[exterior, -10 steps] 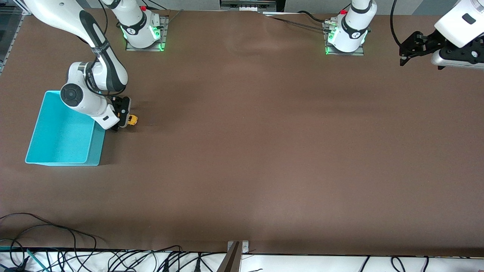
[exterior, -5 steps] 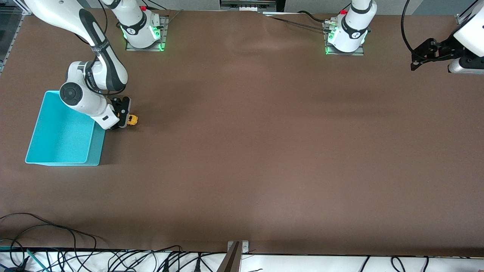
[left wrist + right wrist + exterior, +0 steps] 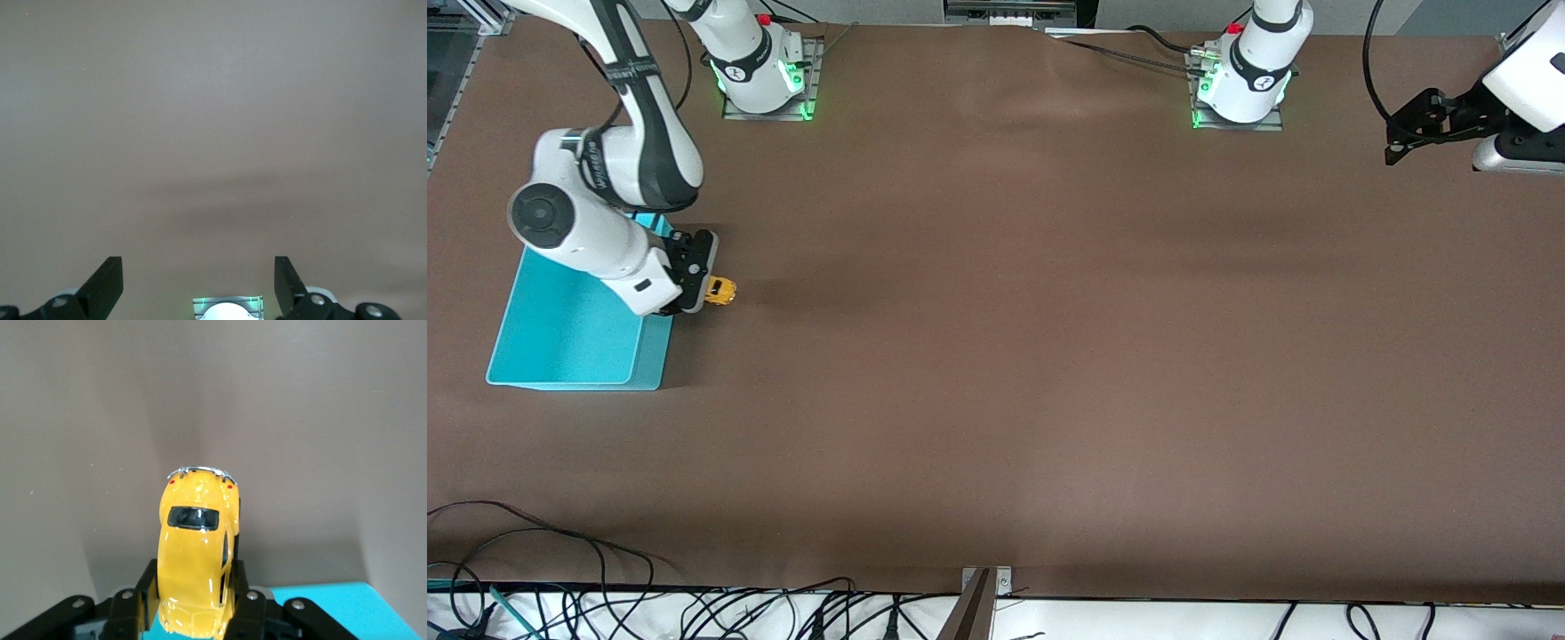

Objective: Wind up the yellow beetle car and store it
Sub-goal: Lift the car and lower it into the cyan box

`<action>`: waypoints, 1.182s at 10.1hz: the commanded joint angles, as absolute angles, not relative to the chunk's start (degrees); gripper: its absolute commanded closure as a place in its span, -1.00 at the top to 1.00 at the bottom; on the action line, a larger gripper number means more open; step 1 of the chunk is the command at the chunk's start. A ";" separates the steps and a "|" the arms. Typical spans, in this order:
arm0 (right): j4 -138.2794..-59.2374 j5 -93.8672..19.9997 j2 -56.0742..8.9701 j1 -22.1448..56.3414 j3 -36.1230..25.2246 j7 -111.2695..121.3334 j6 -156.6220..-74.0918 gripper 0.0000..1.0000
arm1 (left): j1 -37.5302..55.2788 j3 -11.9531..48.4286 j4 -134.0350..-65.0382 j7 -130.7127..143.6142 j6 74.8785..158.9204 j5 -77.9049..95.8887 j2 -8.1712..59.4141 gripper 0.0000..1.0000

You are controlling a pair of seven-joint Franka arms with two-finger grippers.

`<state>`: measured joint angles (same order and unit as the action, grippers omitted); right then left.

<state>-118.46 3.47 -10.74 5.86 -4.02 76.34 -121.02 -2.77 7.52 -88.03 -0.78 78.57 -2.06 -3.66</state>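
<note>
Change since the earlier frames: your right arm has swung its wrist toward the bin and carried the yellow beetle car (image 3: 719, 291) with it, a little closer to the bin wall; the left arm has barely moved and waits at its own end of the bench. Item one, nearest the front camera: turquoise bin (image 3: 569, 378), open-topped, at the right arm's end of the bench (image 3: 1049, 356), nothing visible inside it. Item two, just beside the bin's wall that faces the bench middle: right gripper (image 3: 704, 286), jaws closed on the yellow beetle car (image 3: 197, 553), which the right wrist view shows clamped by its flanks, roof up, one end pointing away from the wrist, a corner of the bin (image 3: 320, 610) showing underneath. The car looks lifted off the bench rather than rolling on it, though you cannot be sure of the clearance. Item three, up by the left arm's end: left gripper (image 3: 1396, 153), jaws spread wide with nothing between them, over bare bench (image 3: 213, 133). Status, as a judgement: the car is in hand, and whether winding is finished cannot be read here; storing remains, since the car is outside the bin and has yet to be carried over the rim and released.
</note>
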 commanded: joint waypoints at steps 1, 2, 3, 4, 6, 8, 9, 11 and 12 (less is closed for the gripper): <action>-114.61 3.69 -10.99 5.19 -7.54 77.95 -117.51 -1.00 | -2.72 7.56 -85.69 -0.26 77.17 -0.62 -2.72 1.00; -114.26 3.60 -11.16 5.19 -9.65 79.61 -117.86 -1.00 | -2.72 7.56 -85.69 -0.35 77.17 -0.62 -2.81 1.00; -113.74 3.60 -11.51 5.01 -11.41 81.63 -118.21 -1.00 | -2.72 7.56 -85.69 -0.35 77.17 -0.70 -2.81 1.00; -113.47 3.43 -11.95 4.66 -12.56 82.96 -118.47 -1.00 | -2.72 7.56 -85.69 -0.35 77.17 -0.62 -2.73 1.00; -113.47 3.43 -14.05 1.51 -13.36 86.11 -121.36 -1.00 | -2.55 7.73 -85.69 -0.26 77.17 -0.62 -2.81 1.00; -113.47 3.34 -17.04 -1.57 -13.36 89.11 -123.48 -1.00 | -2.46 8.17 -85.69 -0.26 77.17 -0.79 -2.81 1.00; -113.55 3.43 -18.88 -2.71 -13.36 91.99 -125.14 -1.00 | -2.55 8.17 -85.61 -0.35 77.17 -0.97 -2.81 1.00; -113.90 3.43 -22.22 -4.56 -13.27 93.78 -128.05 -1.00 | -2.72 8.00 -85.69 -0.35 77.17 -0.97 -2.81 1.00; -113.91 3.43 -24.41 -5.27 -13.36 94.30 -128.58 -1.00 | -3.16 7.82 -85.69 -0.53 77.17 -0.88 -2.73 1.00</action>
